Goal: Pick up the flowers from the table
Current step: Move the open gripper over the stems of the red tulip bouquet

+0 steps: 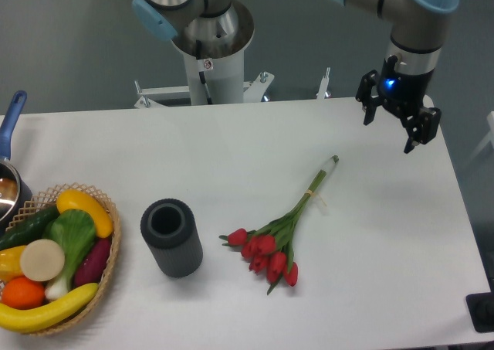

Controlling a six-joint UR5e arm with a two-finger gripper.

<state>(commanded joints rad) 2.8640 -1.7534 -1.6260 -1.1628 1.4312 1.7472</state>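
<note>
The flowers (pixel 284 230), a bunch of red tulips with long green stems tied together, lie flat on the white table (pixel 231 149). The red heads point toward the front and the stem ends toward the back right. My gripper (pixel 388 134) hangs above the table's back right part, up and to the right of the stem tips. Its two fingers are spread apart with nothing between them. It is well clear of the flowers.
A dark grey ribbed cylinder vase (pixel 171 237) stands left of the flower heads. A wicker basket (pixel 110 249) of fruit and vegetables sits at the front left. A pot with a blue handle (pixel 9 134) is at the left edge. The robot base (pixel 207 56) stands behind the table.
</note>
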